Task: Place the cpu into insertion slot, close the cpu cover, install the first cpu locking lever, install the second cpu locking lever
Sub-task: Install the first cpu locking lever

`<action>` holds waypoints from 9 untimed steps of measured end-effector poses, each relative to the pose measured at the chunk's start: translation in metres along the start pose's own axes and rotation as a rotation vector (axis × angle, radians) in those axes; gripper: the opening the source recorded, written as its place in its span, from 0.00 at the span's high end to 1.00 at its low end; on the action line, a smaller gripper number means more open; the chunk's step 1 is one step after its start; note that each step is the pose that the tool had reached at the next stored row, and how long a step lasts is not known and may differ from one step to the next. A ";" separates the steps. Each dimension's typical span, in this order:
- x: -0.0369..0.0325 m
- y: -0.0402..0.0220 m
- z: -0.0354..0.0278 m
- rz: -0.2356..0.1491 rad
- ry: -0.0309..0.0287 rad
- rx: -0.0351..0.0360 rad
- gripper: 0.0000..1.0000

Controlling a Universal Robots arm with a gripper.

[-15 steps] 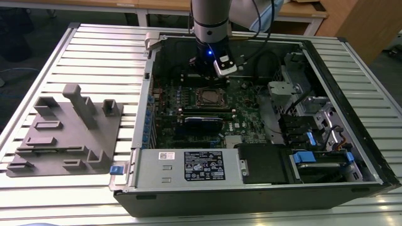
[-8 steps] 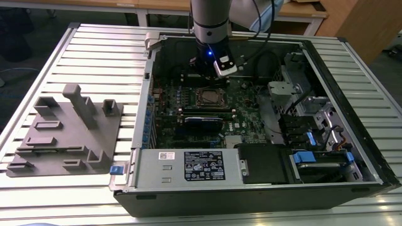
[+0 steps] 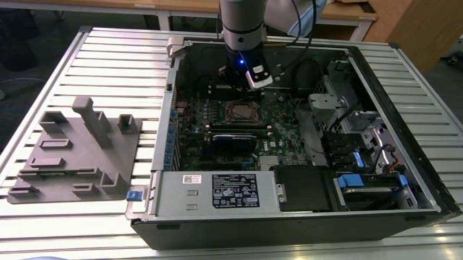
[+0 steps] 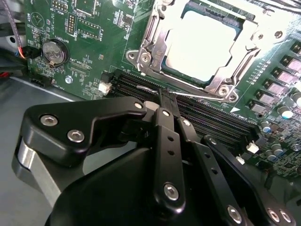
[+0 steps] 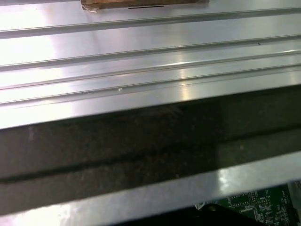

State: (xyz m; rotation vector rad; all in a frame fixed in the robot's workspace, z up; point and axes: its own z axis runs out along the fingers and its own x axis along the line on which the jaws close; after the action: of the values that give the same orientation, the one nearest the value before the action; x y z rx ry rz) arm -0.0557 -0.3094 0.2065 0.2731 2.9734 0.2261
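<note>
Slatted metal table (image 3: 108,59) with an open pc case (image 3: 289,227) lying on it, inside facing up. Grey fixture tray (image 3: 72,157) sits on the table at the exterior view's left, just beside the case. Arm (image 3: 242,21) comes down from the far side into the case, over the far part of the green board (image 3: 278,138). In the first wrist view: table slats, the dark case wall, a corner of the board.

Gripper (image 4: 167,96) is low over the board, far side of the socket, above the long black ram slots (image 4: 136,87). Fingers (image 4: 164,136) are together, tips right at a thin silver lever (image 4: 202,98) that runs along the socket's edge; can't tell if the wire is pinched or just touched.

Cover (image 4: 157,44) is down flat over the socket. Cpu (image 4: 200,40) is seated in the slot (image 4: 218,15), its pale metal top showing through the cover's square cut-out. In the exterior view the socket is mid-board, just nearer than the gripper. Coin battery (image 4: 52,51) is on the board, well apart from the socket
</note>
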 end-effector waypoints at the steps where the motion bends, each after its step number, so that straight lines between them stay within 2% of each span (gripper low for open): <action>1: 0.0000 0.0000 0.0001 0.003 -0.0005 0.0004 0.89; 3: 0.0000 -0.0003 0.0003 0.017 -0.0028 0.0022 0.89; 9: 0.0001 -0.0008 0.0011 0.086 -0.0144 0.0114 0.89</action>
State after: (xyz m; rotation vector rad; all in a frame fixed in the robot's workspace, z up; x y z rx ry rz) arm -0.0557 -0.3100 0.2053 0.4033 2.9525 0.2161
